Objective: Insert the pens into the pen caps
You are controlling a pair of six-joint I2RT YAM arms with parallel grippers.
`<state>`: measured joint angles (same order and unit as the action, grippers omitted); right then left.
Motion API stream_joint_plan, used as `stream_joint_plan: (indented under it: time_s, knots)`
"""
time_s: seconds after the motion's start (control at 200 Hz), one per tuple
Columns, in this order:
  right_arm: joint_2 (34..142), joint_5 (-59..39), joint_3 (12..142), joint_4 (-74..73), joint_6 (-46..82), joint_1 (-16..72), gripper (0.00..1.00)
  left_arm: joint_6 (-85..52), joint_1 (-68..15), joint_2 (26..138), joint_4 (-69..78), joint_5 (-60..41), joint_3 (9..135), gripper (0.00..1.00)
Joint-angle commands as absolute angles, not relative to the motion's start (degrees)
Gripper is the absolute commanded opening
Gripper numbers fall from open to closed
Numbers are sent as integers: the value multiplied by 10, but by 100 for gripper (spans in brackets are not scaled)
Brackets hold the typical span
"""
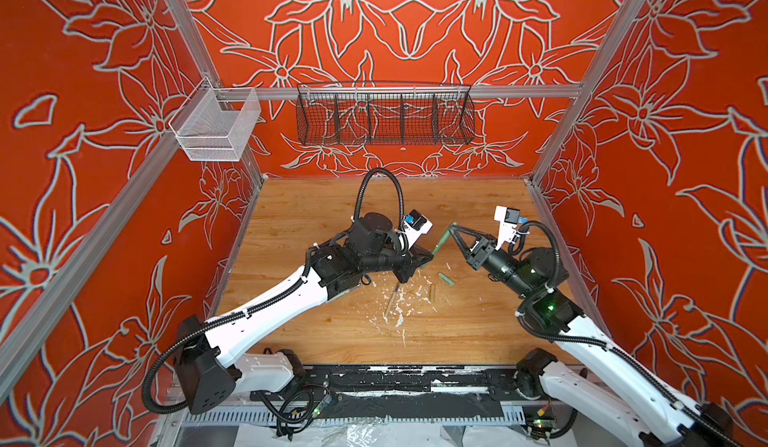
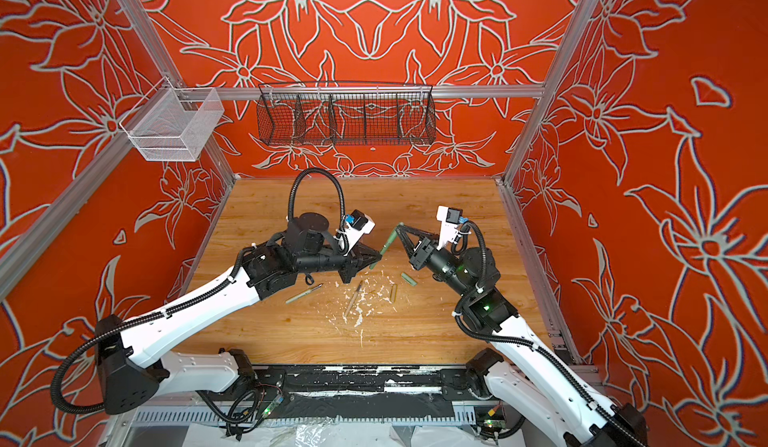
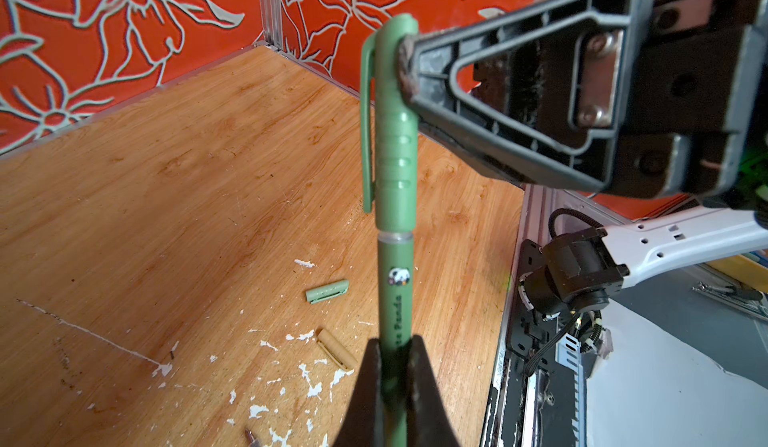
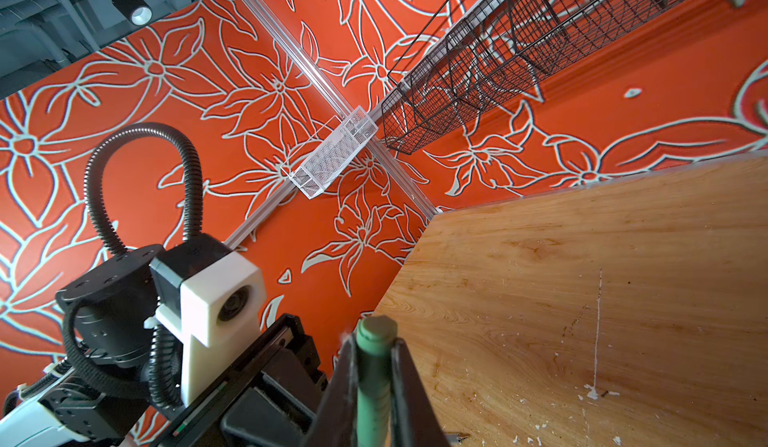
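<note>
My left gripper (image 3: 395, 349) (image 1: 424, 259) is shut on the dark green pen (image 3: 395, 291) (image 2: 376, 260), held above the table. The dark green pen cap (image 3: 395, 154) (image 4: 374, 382) sits over the pen's far end, in line with it. My right gripper (image 4: 374, 341) (image 1: 453, 228) is shut on that cap's top. On the table lie a pale green cap (image 1: 444, 279) (image 3: 327, 292), a tan cap (image 1: 432, 292) (image 3: 336, 354), a tan pen (image 1: 392, 299) (image 2: 353, 299) and a pale green pen (image 2: 303, 293), which lies partly under my left arm.
White paint flecks (image 1: 399, 312) dot the wooden table (image 1: 332, 216) around the loose pens and caps. A black wire basket (image 1: 384, 116) hangs on the back rail and a white mesh basket (image 1: 214, 127) on the left rail. Red flowered walls close in three sides.
</note>
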<state>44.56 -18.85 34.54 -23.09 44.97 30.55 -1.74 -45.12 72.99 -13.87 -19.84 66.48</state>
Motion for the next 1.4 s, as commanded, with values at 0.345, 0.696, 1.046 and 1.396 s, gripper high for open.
stream_joint_plan:
  time_s: [0.345, 0.696, 1.046, 1.396]
  knots:
    - [434, -190, 396, -147, 392, 313, 44, -5, -454, 732, -108, -220, 688, 0]
    - [409, -175, 444, -98, 375, 306, 60, -2, -454, 725, -117, -225, 684, 0]
    - [470, -237, 475, -104, 378, 291, 57, -2, -454, 702, -108, -245, 670, 0]
    - [482, -269, 481, -150, 402, 287, 51, -2, -454, 705, -113, -239, 664, 0]
